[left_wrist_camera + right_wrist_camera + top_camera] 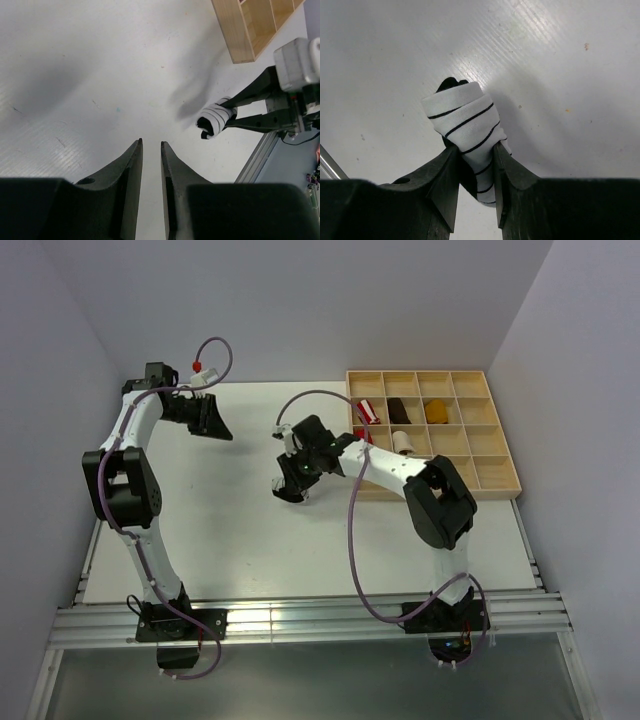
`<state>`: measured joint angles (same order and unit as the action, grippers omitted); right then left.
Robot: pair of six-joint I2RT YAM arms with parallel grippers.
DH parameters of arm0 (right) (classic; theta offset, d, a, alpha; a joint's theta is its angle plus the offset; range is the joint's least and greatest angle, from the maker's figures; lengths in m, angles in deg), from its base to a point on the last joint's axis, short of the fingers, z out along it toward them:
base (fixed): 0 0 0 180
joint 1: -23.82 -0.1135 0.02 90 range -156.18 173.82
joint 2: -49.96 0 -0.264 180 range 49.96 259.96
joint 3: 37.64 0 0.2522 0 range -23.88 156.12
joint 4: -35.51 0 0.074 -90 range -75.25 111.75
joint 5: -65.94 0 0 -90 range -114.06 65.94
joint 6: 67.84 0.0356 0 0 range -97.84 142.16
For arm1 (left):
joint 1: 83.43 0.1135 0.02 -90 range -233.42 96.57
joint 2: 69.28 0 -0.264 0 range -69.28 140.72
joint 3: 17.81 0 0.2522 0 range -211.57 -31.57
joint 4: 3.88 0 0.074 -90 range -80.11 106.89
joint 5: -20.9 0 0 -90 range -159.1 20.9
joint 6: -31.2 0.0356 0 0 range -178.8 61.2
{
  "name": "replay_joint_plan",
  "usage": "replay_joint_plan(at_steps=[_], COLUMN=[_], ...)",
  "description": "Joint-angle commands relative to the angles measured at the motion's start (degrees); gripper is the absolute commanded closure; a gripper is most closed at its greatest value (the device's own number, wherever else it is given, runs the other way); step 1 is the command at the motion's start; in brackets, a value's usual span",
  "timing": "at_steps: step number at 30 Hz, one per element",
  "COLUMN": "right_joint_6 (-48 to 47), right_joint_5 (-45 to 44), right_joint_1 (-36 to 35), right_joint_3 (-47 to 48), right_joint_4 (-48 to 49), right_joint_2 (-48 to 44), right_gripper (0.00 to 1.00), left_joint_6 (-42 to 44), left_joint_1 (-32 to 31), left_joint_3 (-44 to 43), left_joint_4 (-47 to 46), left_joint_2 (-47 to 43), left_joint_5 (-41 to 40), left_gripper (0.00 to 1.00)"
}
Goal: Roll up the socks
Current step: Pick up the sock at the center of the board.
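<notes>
White table (220,530); wooden compartment tray (497,486) on its far right side. Right end effector (476,150) over table middle, just left of tray, clenched on rolled white black-striped sock (462,117), black toe showing behind roll. Left end effector (151,145) far left, fingers slightly parted, nothing between. Cream-and-brown sock roll (403,443) in tray compartment.

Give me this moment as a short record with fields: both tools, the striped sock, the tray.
left tool: narrowly parted, empty, over the table
right tool: clamped on striped sock
striped sock: rolled into a bundle, black toe at far end, outside the tray
wooden tray: holds red bundle, dark brown bundle, mustard bundle, cream bundle
</notes>
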<state>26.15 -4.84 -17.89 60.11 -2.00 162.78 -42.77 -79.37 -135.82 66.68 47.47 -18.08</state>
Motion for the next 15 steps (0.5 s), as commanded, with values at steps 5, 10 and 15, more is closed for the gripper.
replay_joint_plan(at_steps=[5,10,15], right_joint_6=[2.07,3.83,5.76], right_joint_5=[1.34,-0.67,-3.23], right_joint_1=[3.39,8.39,17.79], right_joint_3=[0.39,-1.37,-5.31], right_joint_4=[0.02,0.02,0.02], right_joint_2=[-6.11,-12.17,-18.32], right_gripper=[1.00,1.00,1.00], left_joint_6=[2.86,3.83,4.53], left_joint_1=[0.25,0.34,0.25], left_joint_3=[0.01,0.18,0.45], left_joint_4=[1.92,2.71,2.62], left_joint_2=[-4.25,-5.74,-7.32], left_joint_5=[1.97,2.76,4.78], left_gripper=[0.74,0.74,0.73])
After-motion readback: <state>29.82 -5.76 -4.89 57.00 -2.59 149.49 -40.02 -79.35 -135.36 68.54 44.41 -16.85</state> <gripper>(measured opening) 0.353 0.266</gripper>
